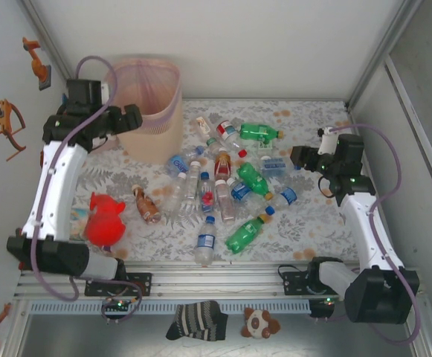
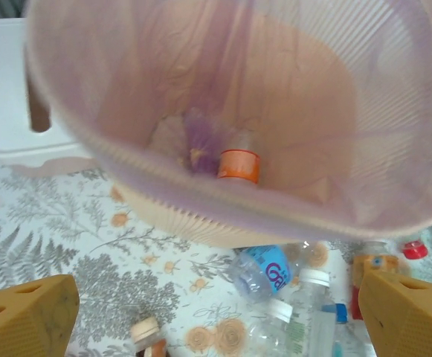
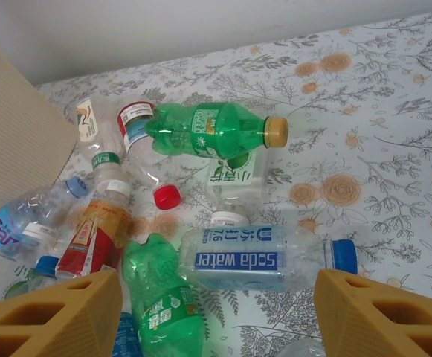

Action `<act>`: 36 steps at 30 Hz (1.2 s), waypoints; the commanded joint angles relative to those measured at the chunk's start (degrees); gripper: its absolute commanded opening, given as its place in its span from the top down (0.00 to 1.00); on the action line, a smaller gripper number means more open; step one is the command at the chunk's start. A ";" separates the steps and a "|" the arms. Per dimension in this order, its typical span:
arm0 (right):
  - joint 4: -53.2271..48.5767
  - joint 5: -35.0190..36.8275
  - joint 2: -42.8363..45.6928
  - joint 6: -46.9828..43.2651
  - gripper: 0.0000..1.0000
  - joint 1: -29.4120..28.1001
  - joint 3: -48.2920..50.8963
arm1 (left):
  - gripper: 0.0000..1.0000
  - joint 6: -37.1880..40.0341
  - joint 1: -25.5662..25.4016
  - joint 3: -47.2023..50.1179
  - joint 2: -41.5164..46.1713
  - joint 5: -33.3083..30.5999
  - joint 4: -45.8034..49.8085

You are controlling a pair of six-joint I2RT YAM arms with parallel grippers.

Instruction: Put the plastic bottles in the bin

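Several plastic bottles point(image 1: 223, 186) lie scattered across the middle of the flowered table, clear, green and amber. The bin point(image 1: 150, 104) stands at the back left, beige with a pink bag over its rim point(image 2: 223, 212). My left gripper point(image 1: 130, 117) hangs over the bin's left edge, open point(image 2: 216, 320) and holding nothing. Below it, an orange-banded bottle point(image 2: 238, 165) lies at the bottom of the bin. My right gripper point(image 1: 299, 158) is open point(image 3: 219, 320) just short of a clear "soda water" bottle point(image 3: 260, 256), which lies on its side. Green bottles point(image 3: 208, 132) lie beyond and to the left.
A red plush toy point(image 1: 104, 219) sits at the front left beside an amber bottle point(image 1: 147, 204). A white tissue box point(image 2: 15, 97) stands left of the bin. A striped sock point(image 1: 197, 320) and a small plush point(image 1: 260, 323) lie below the rail. Enclosure walls close in both sides.
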State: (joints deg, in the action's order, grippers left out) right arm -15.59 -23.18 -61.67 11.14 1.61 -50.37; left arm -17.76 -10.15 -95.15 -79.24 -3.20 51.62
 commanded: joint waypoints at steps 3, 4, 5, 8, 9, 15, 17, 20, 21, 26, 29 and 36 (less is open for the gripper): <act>1.66 -1.33 -0.43 -1.12 0.32 -0.58 -0.72 | 0.00 -4.28 -0.22 7.59 8.17 -6.76 -2.24; 1.64 -1.42 -0.32 -1.12 0.32 -0.56 -0.62 | 0.02 -4.62 -0.22 8.84 9.11 -7.06 -1.62; 1.79 -1.47 -0.29 -1.06 0.32 -0.55 -0.53 | 0.02 -4.93 -0.26 9.92 10.01 -7.12 -1.29; 1.99 -1.68 -0.22 -0.95 0.32 -0.55 -0.26 | 0.03 -8.05 -0.22 13.86 12.29 -6.72 -0.83; 2.14 -1.78 -0.24 -0.89 0.32 -0.56 -0.17 | 0.03 -9.36 -0.22 15.09 12.67 -6.09 -0.46; 2.59 -2.22 -0.61 -0.74 0.32 -0.55 -0.26 | 0.07 -14.26 -0.31 22.04 11.79 -0.20 0.69; 2.48 -2.23 -0.32 -0.85 0.32 -0.55 -0.34 | 0.08 -15.78 -0.31 24.70 11.45 1.42 0.55; 2.24 -2.31 -0.32 -0.90 0.32 -0.58 -0.52 | 0.10 -18.33 -0.39 29.06 11.17 3.30 0.23; 2.31 -2.40 -0.29 -0.86 0.32 -0.55 -0.44 | 0.11 -19.22 -0.42 30.72 11.15 4.07 -0.10; 2.85 -2.58 -0.45 -0.56 0.32 -0.55 -0.52 | 0.13 -22.68 -1.16 37.32 10.63 5.15 -1.15; 2.94 -2.66 -0.40 -0.57 0.32 -0.55 -0.52 | 0.16 -24.03 -2.00 40.62 9.97 5.31 -2.34; 2.74 -2.81 -0.30 -0.50 0.32 -0.55 -0.35 | 0.22 -27.09 -4.31 44.99 5.23 5.96 -6.28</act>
State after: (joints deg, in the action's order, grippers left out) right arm -14.26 -24.88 -62.08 10.72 1.50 -50.37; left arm -41.95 -13.54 -51.53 -72.79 1.54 47.92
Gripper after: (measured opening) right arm 0.680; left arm 0.784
